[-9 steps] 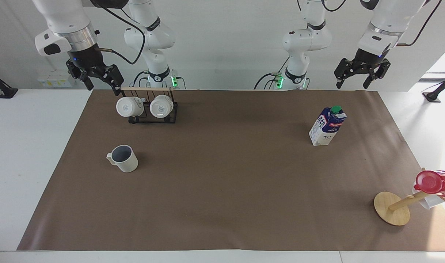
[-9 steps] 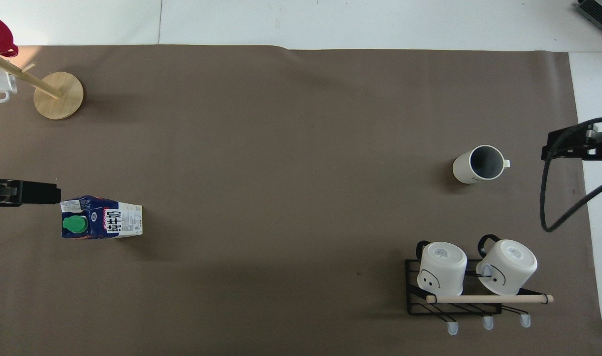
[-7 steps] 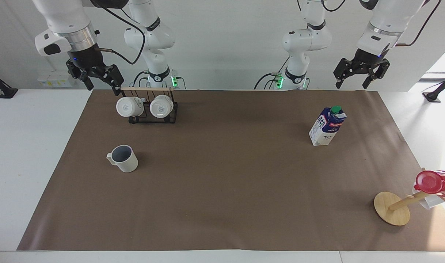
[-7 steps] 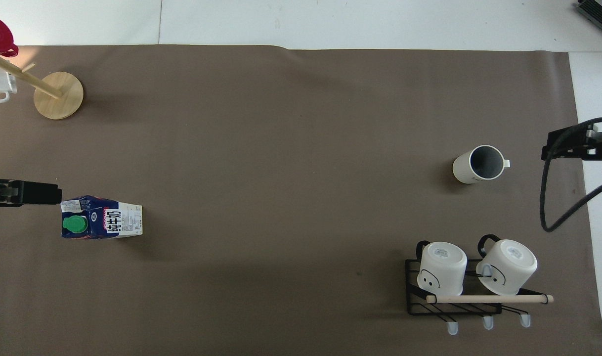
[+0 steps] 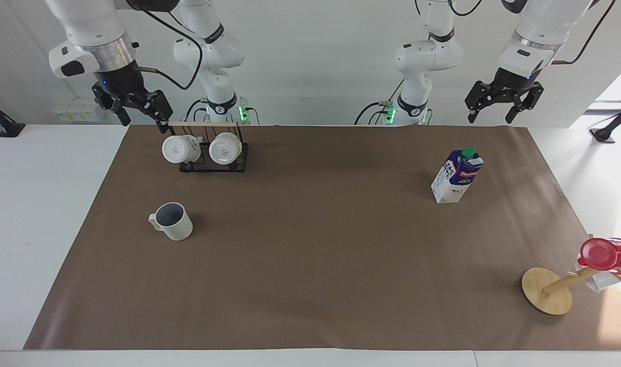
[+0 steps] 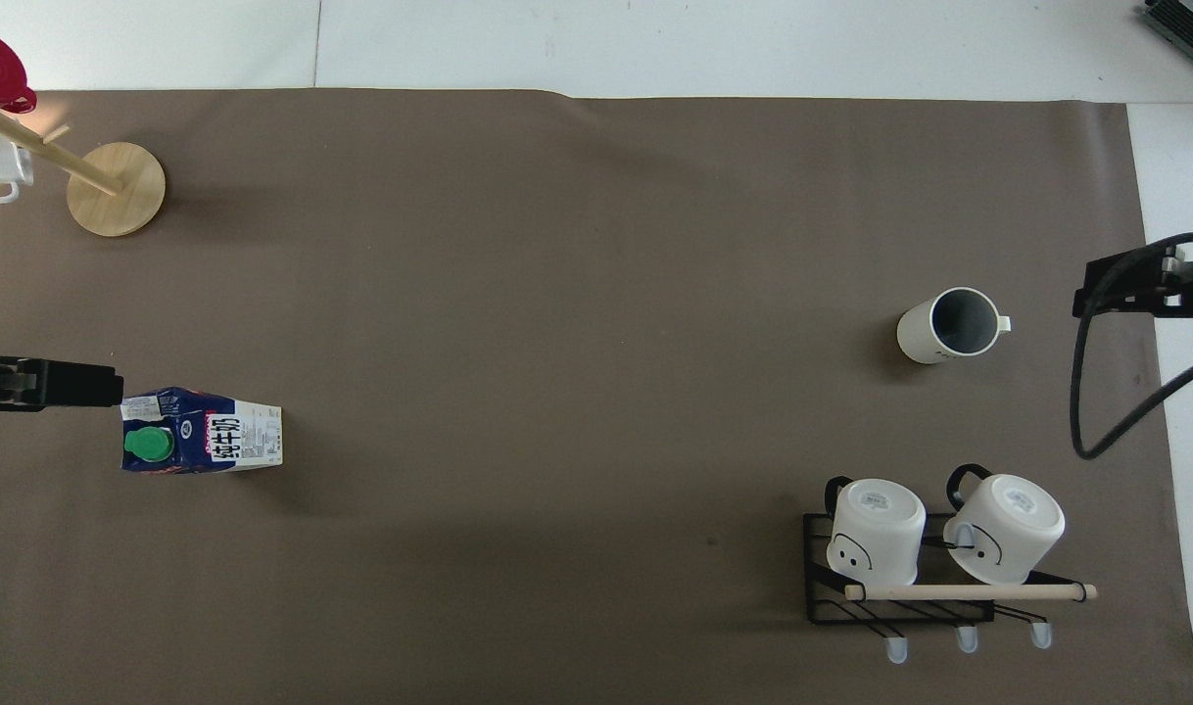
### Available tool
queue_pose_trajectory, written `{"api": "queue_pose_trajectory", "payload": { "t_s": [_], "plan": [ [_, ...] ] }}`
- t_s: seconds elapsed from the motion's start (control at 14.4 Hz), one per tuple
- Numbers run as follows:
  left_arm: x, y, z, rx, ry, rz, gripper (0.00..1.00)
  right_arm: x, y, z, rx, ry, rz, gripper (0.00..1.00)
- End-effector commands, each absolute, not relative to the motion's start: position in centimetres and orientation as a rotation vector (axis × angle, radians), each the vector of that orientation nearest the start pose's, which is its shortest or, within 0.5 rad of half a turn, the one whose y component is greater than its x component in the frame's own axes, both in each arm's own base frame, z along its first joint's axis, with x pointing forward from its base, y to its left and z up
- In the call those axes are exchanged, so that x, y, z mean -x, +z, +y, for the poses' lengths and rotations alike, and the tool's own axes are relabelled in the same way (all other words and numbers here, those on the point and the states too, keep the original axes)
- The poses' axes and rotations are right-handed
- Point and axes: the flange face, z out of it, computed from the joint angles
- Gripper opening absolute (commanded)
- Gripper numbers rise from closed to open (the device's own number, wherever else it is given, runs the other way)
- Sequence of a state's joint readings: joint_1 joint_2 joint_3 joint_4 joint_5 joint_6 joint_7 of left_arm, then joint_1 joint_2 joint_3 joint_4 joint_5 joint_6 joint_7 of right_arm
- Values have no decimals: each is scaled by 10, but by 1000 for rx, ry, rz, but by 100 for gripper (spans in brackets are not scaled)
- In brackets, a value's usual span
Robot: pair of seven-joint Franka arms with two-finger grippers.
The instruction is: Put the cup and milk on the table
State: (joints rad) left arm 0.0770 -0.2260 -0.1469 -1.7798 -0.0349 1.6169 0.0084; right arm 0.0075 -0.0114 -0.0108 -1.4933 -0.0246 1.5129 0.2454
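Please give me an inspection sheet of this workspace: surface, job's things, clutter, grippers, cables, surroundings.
Surface: white table with a brown mat.
Job's things: cup upright on the mat; milk upright, toward the left arm's end.
Clutter: black rack holding two white mugs; wooden stand with a red cup.
Grippers: left gripper and right gripper both raised, open, holding nothing.
Cables: black cable by the right arm.
Surroundings: white wall.

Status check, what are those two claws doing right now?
Left gripper, right gripper: open, raised. Cup, milk: upright on mat. Nothing blocking.
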Motion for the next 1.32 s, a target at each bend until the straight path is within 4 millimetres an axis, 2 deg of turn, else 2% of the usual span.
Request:
{"api": "queue_pose_trajectory", "payload": {
  "t_s": [0.0, 1.25],
  "plan": [
    [-484, 653, -49, 3155, -95, 129, 100, -541, 666, -5, 3123, -49, 369, 100],
    [-481, 652, -50, 3155, -66, 147, 100, -541, 666, -6, 3123, -49, 372, 100]
  ]
}}
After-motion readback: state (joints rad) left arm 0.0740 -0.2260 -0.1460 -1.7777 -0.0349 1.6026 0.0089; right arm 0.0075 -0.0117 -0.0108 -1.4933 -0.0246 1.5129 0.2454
